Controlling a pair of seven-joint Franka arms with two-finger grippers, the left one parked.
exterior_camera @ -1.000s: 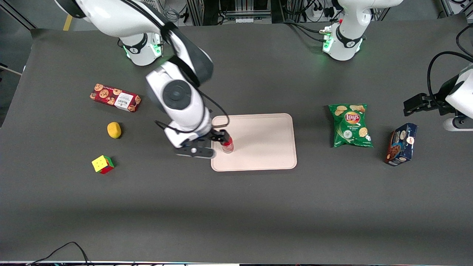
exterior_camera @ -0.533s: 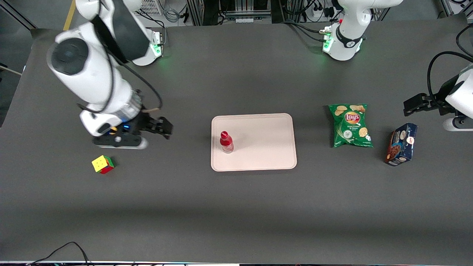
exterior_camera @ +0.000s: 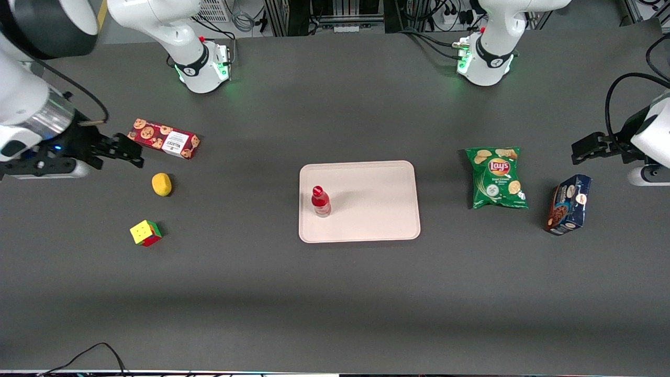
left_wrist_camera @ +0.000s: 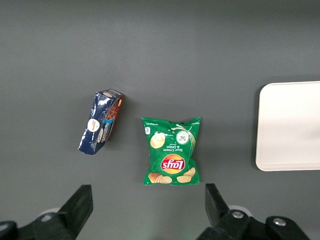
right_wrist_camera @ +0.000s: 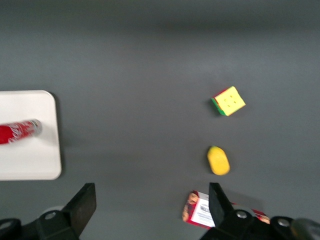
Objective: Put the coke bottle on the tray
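The coke bottle (exterior_camera: 320, 201) stands upright on the pale tray (exterior_camera: 377, 209), near the tray's edge that faces the working arm's end of the table. It also shows in the right wrist view (right_wrist_camera: 19, 132), standing on the tray but seen at a slant. My gripper (exterior_camera: 128, 152) is open and empty, high above the table at the working arm's end, beside the red cookie box (exterior_camera: 163, 139). In the right wrist view its fingers (right_wrist_camera: 85, 202) stand wide apart with nothing between them.
A yellow lemon-like object (exterior_camera: 161, 184) and a colour cube (exterior_camera: 145, 233) lie near the gripper, nearer the front camera. A green Lay's bag (exterior_camera: 496, 178) and a dark blue cookie box (exterior_camera: 568, 204) lie toward the parked arm's end.
The gripper let go of the bottle on the tray, then drew far away toward the working arm's end of the table and rose. The bottle stays upright on the tray.
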